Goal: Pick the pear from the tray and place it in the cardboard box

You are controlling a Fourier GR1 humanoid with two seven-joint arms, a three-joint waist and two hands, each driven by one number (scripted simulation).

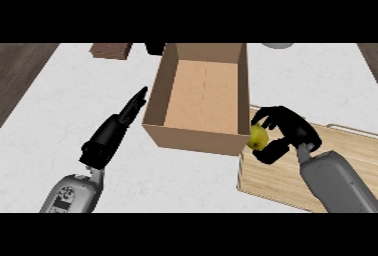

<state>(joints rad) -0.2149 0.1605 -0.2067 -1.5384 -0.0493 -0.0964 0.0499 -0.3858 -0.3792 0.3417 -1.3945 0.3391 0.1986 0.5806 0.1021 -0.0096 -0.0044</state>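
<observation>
From the head view, the right robot hand (284,131) has its fingers and thumb curled around the yellow-green pear (257,137), which shows only partly between them. Hand and pear sit just beside the near right corner of the cardboard box (198,134), at the left edge of the wooden tray (354,155); whether the pear touches the tray or is lifted off it cannot be told. The box wall on that side stands between the pear and the box's open inside.

The box is open at the top, long and narrow, running away from the robot across the white marbled surface (88,90), with its bare brown floor in sight. The tray lies to the right of the box, its corner close against the box's near right side.

The left robot hand (122,122) lies over the surface left of the box, fingers straight and together, pointing toward the box's left wall, holding nothing.

At the far edge, a brown block (111,50) sits left of the box, a dark object (154,48) just beside the box's far left corner, and a grey round thing (277,45) to the far right.
</observation>
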